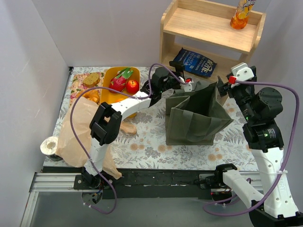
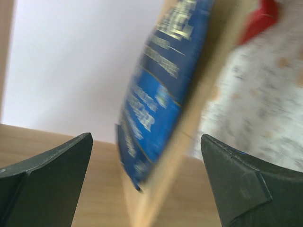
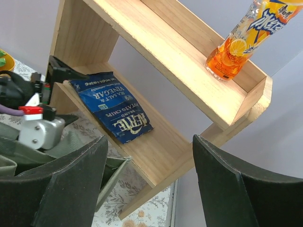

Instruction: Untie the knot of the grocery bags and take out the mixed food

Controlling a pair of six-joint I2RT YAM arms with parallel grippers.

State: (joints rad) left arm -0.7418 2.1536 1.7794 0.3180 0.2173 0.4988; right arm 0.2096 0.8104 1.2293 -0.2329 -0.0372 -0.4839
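The blue snack packet (image 1: 194,62) lies on the wooden shelf's lower board; it also shows blurred in the left wrist view (image 2: 156,94) and sharp in the right wrist view (image 3: 116,106). My left gripper (image 1: 185,81) is open and empty just in front of the packet (image 2: 147,189). My right gripper (image 1: 221,90) is open and empty above the green tote's right rim (image 3: 149,189). The orange bottle (image 1: 241,14) stands on the top shelf. The tan plastic bag (image 1: 78,127) lies slack at the left; no knot shows. A bread slice (image 1: 91,79) and a carrot-like piece (image 1: 126,127) lie on the cloth.
The open green tote (image 1: 196,116) stands mid-table. A yellow tray (image 1: 108,75) holds red-and-green produce. The wooden shelf (image 1: 208,33) stands at the back right. A white roll (image 1: 49,145) sits at the left edge. Grey walls close in left and back.
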